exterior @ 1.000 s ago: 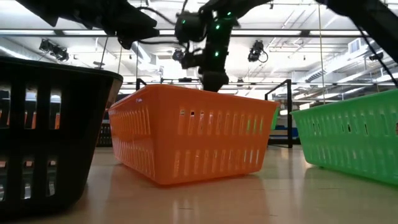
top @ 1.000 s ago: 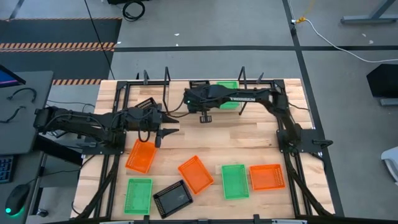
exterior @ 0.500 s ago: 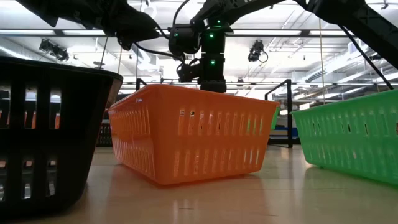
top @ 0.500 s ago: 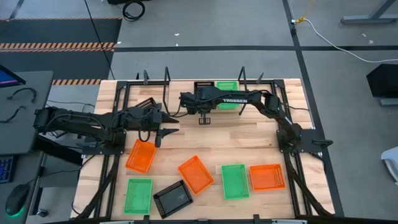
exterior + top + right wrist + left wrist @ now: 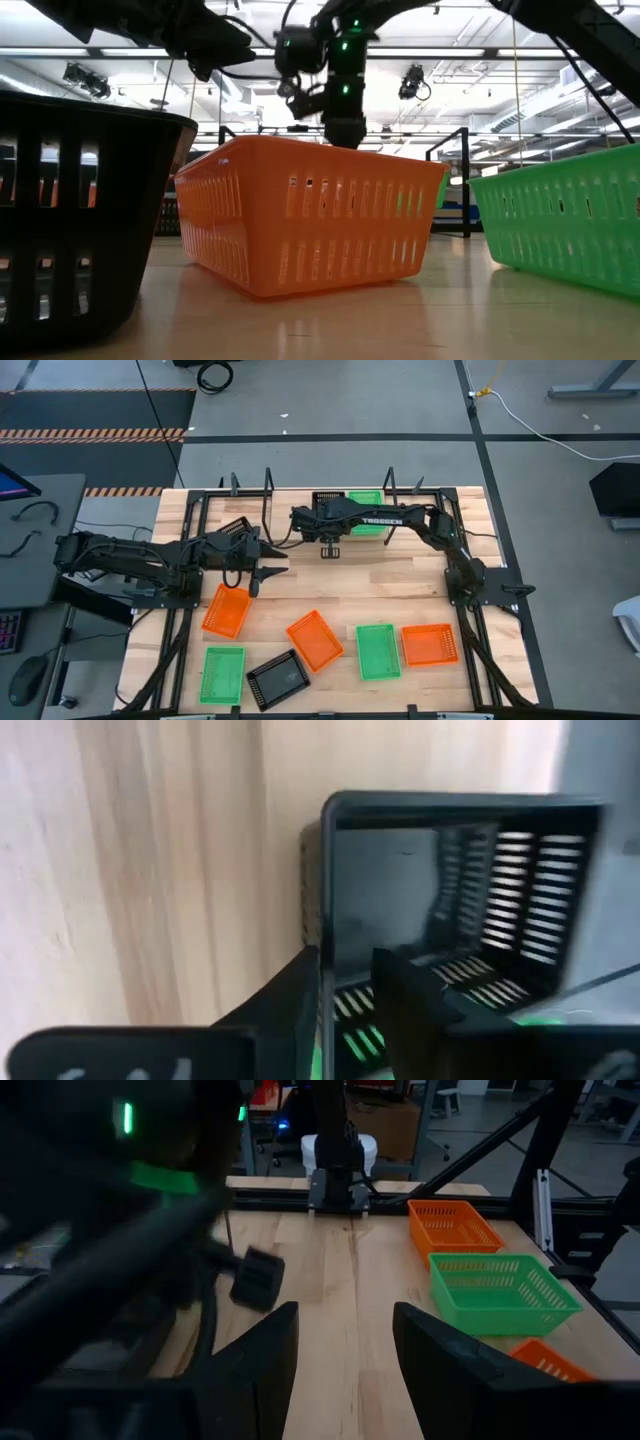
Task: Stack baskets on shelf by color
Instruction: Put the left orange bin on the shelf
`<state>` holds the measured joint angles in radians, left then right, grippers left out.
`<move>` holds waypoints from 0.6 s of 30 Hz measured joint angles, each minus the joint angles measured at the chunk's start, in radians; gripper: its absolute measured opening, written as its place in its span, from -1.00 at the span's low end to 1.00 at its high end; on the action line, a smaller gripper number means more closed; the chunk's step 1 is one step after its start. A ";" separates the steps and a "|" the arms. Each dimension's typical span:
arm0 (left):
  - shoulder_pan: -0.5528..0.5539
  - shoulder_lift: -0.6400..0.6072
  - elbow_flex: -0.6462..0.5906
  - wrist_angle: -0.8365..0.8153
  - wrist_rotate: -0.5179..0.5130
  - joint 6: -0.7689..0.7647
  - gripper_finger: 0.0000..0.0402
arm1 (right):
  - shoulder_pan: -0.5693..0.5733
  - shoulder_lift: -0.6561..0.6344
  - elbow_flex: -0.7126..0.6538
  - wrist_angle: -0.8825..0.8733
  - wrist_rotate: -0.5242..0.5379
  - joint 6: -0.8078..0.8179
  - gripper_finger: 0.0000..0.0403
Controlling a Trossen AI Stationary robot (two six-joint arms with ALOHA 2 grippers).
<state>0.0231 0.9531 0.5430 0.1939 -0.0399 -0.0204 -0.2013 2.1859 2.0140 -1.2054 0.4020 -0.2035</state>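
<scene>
Two baskets on shelf (image 5: 420,491), upper centre: black basket (image 5: 328,500), green basket (image 5: 366,498). Right gripper (image 5: 345,982) fingers straddle black basket wall, barely parted. Best: spread fully, lift clear. Left gripper (image 5: 340,1355) spread, empty, hovers centre-left.

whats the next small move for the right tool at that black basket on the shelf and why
Probably open a little wider and lift clear: the right tool straddles the wall of the black basket, which sits on the shelf beside a green basket.
</scene>
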 joint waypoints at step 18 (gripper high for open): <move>-0.023 0.068 0.191 -0.675 -0.438 -0.396 -0.14 | 0.122 -0.407 0.000 0.026 -0.010 0.111 -0.43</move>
<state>0.0003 1.0210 0.7344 -0.4807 -0.4782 -0.4159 -0.0792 1.7792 2.0144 -1.1792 0.3920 -0.0930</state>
